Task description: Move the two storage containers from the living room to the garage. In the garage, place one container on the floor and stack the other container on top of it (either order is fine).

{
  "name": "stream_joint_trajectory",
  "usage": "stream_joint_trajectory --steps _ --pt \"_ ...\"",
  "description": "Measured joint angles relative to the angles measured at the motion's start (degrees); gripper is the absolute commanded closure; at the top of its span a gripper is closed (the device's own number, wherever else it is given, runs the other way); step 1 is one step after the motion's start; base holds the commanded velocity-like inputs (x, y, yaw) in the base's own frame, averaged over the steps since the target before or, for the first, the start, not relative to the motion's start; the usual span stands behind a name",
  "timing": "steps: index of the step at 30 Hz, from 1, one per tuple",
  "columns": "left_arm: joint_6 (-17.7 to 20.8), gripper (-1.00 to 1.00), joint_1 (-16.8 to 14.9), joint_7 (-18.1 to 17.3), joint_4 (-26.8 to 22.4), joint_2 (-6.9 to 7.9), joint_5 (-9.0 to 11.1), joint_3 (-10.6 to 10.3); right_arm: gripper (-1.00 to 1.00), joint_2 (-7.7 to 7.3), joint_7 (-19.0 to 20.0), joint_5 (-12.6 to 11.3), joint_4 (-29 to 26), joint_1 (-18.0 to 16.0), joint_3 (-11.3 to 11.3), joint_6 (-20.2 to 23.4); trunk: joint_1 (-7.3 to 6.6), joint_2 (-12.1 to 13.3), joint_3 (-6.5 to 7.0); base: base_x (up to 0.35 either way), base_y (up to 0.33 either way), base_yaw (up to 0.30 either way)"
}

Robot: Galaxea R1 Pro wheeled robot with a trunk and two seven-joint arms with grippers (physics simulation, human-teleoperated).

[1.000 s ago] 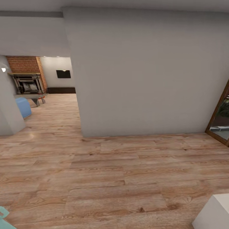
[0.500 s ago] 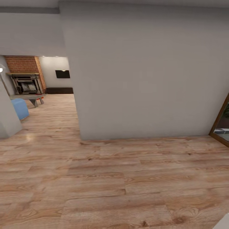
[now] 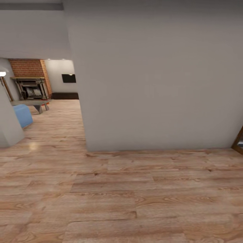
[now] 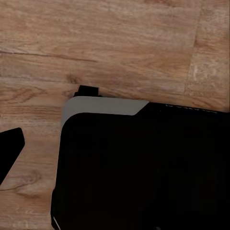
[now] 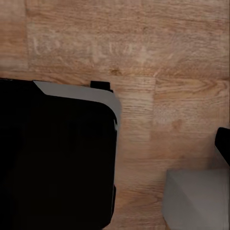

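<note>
I'm rolling over light wood plank flooring toward the living room opening at 10 o'clock, past a plain grey wall. Arms are tucked for travel; can't tell either claw's state. A red speck by the grey coffee table might be the bins, too small to say.

Head view toward a pale wall; both wrist views straight down at plank floor.

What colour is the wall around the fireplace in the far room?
Red-brown brick, best seen in the head view.
</note>
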Motion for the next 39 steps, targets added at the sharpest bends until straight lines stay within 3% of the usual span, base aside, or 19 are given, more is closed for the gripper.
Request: stream_joint_trajectory --steps 39 --pt "-0.2 -1.0 0.0 0.0 0.0 0.02 0.0 0.0 -1.0 0.21 0.0 0.4 0.0 0.0 0.0 -0.1 0.0 0.0 -1.85 0.322 0.0 0.261"
